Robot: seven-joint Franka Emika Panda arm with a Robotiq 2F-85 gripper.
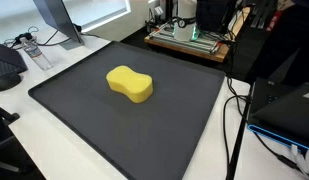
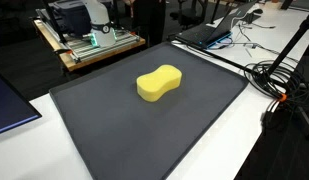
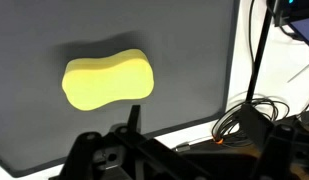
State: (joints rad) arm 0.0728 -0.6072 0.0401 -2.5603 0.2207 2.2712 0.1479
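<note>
A yellow peanut-shaped sponge (image 1: 130, 84) (image 2: 160, 82) lies flat near the middle of a dark grey mat (image 1: 94, 125) (image 2: 124, 135) in both exterior views. The arm's lower part appears in both of them. In the wrist view the sponge (image 3: 107, 80) sits at upper left on the mat (image 3: 189, 60). My gripper (image 3: 206, 132) hangs well above it, open and holding nothing. One dark finger (image 3: 132, 117) rises just below the sponge's right end. The gripper's black body fills the bottom of that view.
A wooden platform with the arm's lower part stands behind the mat. Black cables (image 2: 279, 80) (image 3: 249, 110) lie on the white table beside the mat's edge. There is a laptop (image 2: 209, 32) at the back and a water bottle (image 1: 32, 50) by a monitor stand (image 1: 59, 25).
</note>
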